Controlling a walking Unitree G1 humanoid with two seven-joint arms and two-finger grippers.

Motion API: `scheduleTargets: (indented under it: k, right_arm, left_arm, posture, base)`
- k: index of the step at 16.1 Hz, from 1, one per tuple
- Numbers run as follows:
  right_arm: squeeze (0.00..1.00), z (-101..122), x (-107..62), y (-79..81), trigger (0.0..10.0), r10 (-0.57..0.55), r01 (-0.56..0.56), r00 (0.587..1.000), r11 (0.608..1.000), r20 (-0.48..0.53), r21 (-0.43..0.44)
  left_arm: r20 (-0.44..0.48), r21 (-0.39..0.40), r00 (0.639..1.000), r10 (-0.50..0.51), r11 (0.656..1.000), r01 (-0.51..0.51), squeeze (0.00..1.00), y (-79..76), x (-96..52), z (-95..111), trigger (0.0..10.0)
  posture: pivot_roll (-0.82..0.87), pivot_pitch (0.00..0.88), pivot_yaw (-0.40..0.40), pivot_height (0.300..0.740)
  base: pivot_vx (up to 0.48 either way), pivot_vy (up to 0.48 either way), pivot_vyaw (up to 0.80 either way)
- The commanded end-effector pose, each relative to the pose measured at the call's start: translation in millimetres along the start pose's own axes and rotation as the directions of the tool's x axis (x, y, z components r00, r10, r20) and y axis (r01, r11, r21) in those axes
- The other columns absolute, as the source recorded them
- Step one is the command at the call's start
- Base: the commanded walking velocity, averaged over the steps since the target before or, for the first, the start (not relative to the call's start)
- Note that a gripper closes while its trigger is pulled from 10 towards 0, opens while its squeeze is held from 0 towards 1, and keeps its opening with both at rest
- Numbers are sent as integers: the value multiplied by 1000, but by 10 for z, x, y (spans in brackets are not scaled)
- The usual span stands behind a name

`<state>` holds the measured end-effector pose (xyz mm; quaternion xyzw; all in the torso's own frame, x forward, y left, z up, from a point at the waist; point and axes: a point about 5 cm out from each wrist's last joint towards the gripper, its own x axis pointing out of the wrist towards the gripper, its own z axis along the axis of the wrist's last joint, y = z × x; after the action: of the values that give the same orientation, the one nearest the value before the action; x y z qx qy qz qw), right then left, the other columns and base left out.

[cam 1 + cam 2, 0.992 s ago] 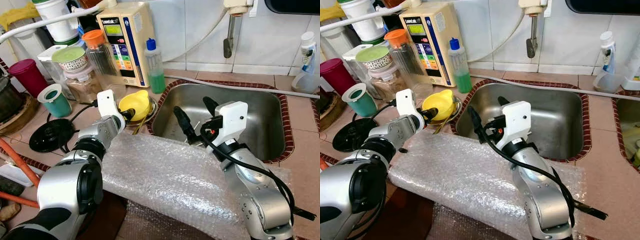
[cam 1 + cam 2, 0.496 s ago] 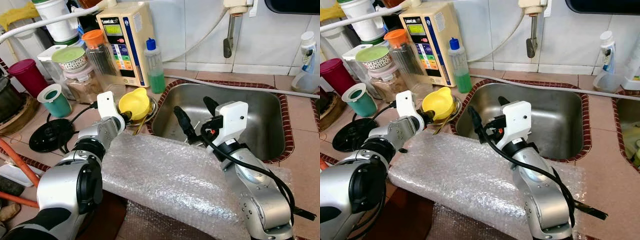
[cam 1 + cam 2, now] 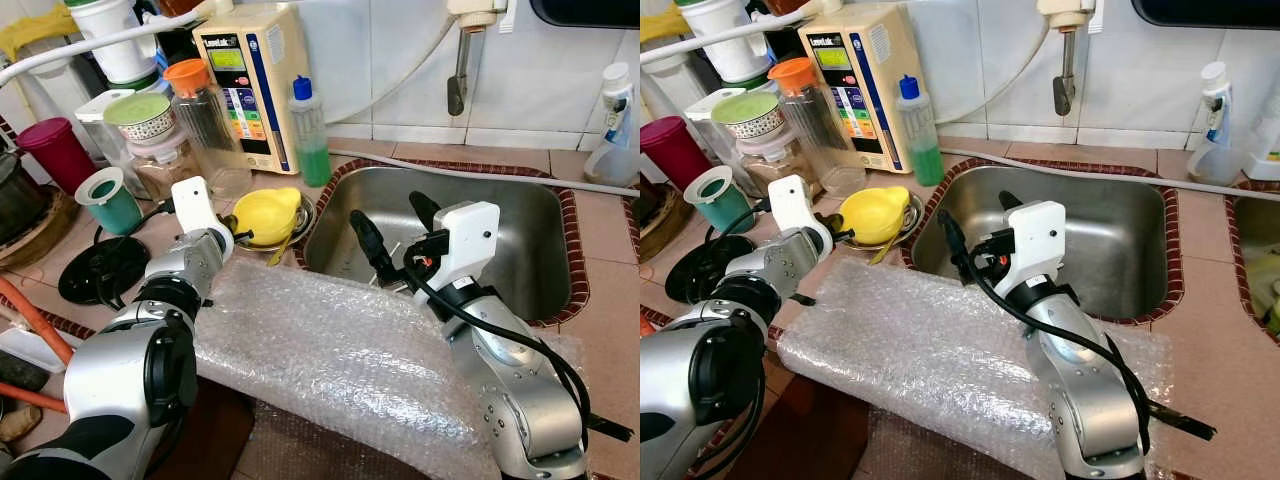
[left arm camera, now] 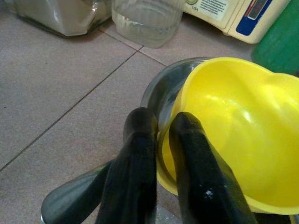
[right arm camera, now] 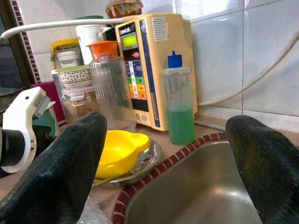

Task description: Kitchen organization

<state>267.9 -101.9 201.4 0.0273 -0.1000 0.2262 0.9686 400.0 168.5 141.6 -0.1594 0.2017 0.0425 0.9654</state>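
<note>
The step in hand looked like setting the yellow bowl [image 3: 265,214] down into the steel dish [image 3: 300,213] on the bench [image 3: 600,290], left of the sink [image 3: 520,235]. The left hand [image 4: 161,161] was closed on the bowl's near rim, one finger inside and one outside, and the bowl sat in the dish beside the green bottle [image 3: 310,135]. The right hand [image 3: 395,235] hovered open at the sink's near edge, holding nothing. Next, I judged, the left fingers had to part and back off without tipping the bowl. Compared with a second before, the bowl had come down from a raised, tilted pose to rest level in the dish, and the left arm had drawn leftward.
</note>
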Motion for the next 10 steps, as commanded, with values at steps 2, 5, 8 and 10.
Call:
scheduleTargets:
  k: [2, 5, 8, 10]
  right_arm:
    - [0, 50, 44, 16, 10000, 19, -19, 1000, 1000, 23, -1]
    - [0, 49, 56, 11, 10000, 19, -19, 1000, 1000, 25, -1]
    - [0, 45, 60, 12, 10000, 12, -12, 1000, 1000, 25, 0]
    - [0, 40, 53, 6, 10000, 2, -2, 1000, 1000, 26, 3]
  left_arm:
    - [43, -20, 999, 23, 1000, -22, 0, 75, -9, 94, 0]
    - [75, -14, 997, 14, 1000, -13, 0, 30, -14, 182, 0]
    - [92, -13, 996, -3, 1000, 4, 0, 3, -18, 240, 0]
    - [98, -19, 995, -28, 999, 30, 0, -44, -18, 248, 0]
  posture:
    - [-27, 0, 173, 740]
    - [-26, 0, 173, 740]
    - [-28, 0, 185, 740]
    - [-28, 0, 186, 740]
  base:
    - [0, 0, 0]
    - [0, 0, 0]
    - [0, 0, 0]
    - [0, 0, 0]
